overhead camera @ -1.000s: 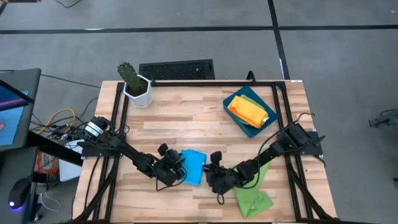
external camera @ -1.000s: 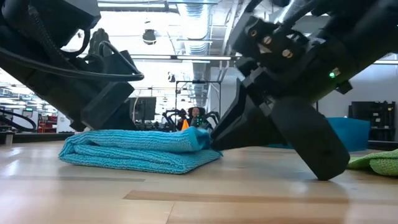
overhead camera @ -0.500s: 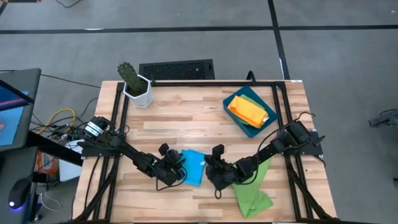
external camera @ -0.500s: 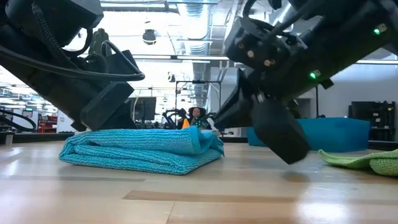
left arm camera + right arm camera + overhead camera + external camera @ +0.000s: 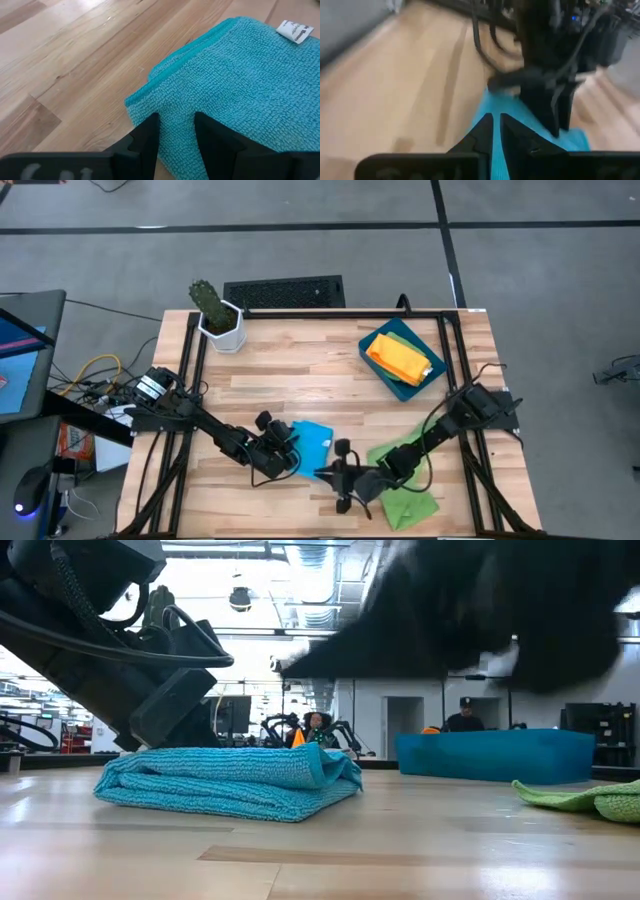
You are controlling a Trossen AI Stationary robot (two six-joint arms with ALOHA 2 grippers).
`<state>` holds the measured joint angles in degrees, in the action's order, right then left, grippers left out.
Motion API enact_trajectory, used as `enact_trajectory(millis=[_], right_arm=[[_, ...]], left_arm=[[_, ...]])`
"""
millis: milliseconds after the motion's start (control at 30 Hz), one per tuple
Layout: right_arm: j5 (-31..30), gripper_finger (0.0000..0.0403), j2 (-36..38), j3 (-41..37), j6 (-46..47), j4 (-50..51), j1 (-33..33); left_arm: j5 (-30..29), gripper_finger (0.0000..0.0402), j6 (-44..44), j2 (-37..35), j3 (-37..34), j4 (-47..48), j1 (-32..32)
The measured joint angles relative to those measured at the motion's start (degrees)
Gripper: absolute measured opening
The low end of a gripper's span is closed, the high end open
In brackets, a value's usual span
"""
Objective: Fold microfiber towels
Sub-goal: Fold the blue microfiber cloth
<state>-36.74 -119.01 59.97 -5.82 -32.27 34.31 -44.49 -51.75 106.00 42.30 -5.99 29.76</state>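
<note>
High view shows the folded blue towel (image 5: pixel 312 446) at lower centre of the desk (image 5: pixel 300 370), left pincer (image 5: pixel 286 458) part open at its edge; right pincer (image 5: pixel 335 474) nearly pressed together, empty, beside it

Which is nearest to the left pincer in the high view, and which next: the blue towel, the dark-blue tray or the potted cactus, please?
From the left pincer:
1. Blue towel, right at the pincer, mid-front of the table.
2. Potted cactus, at the back-left corner.
3. Dark-blue tray, at the back right, holding a folded orange towel.
</note>
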Motion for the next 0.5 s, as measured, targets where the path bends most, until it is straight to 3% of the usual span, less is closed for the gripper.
enact_trajectory(millis=[267,433,500], right_arm=[[4.0,0.0021,-8.3,0.0,8.2,-4.2,-1.8],[4.0,0.0015,-8.7,0.2,10.1,-3.6,-1.7],[3.8,0.0021,-8.5,0.2,10.1,-3.3,-1.7]], left_arm=[[0.6,0.0119,0.0,-0.8,0.2,0.4,0.0],[1.1,0.0119,0.9,-9.0,2.6,4.3,0.3],[-1.7,0.0119,0.9,-12.7,3.0,4.5,1.4]])
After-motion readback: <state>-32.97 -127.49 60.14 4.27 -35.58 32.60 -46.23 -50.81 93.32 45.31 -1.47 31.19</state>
